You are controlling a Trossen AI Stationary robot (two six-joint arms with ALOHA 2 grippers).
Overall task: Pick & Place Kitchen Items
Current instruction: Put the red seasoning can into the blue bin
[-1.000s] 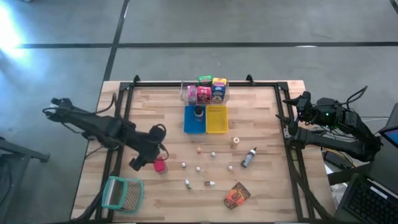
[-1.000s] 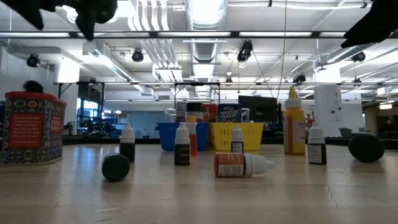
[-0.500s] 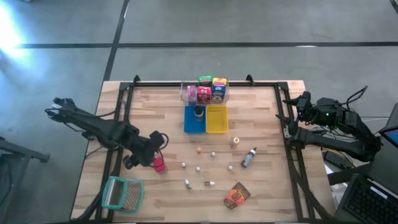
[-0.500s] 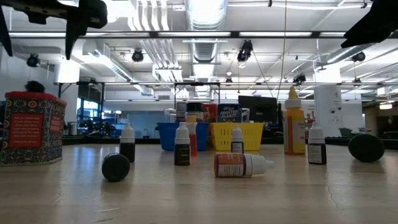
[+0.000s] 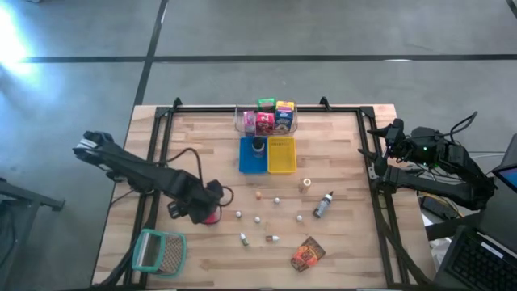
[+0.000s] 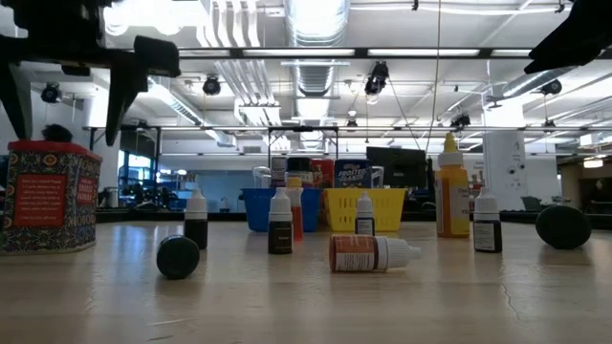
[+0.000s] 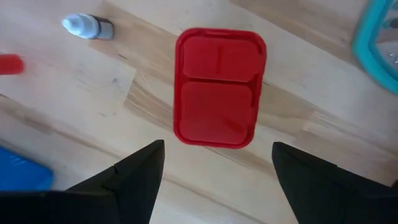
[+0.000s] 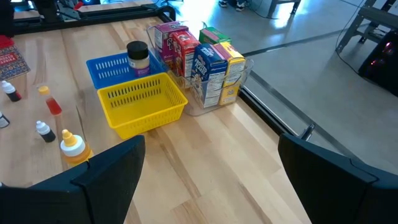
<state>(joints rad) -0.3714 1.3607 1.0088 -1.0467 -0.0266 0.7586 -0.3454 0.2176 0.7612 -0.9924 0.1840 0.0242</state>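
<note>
The red can [image 7: 219, 87] is a red tin with rounded corners, standing upright on the wood at the table's left near part [image 5: 210, 217] [image 6: 48, 196]. My left gripper [image 7: 217, 177] hangs open straight above it, fingers pointing down and wider apart than the tin, touching nothing [image 5: 207, 204] [image 6: 69, 91]. My right gripper [image 8: 221, 180] waits open at the table's right edge [image 5: 394, 136]. Pink, green and blue packets [image 5: 273, 117] stand in the clear tub; a dark jar [image 5: 258, 145] sits in the blue tray. A small grey bottle [image 5: 323, 204] and an orange packet [image 5: 307, 255] lie on the table.
The teal-rimmed mesh basket [image 5: 158, 251] lies at the near left corner, close to the tin. Blue tray [image 5: 245, 158] and yellow tray [image 5: 281, 155] sit mid-far. Several small dropper bottles are scattered over the middle.
My left gripper has come down over the red can, staying open. The can has stayed in place.
</note>
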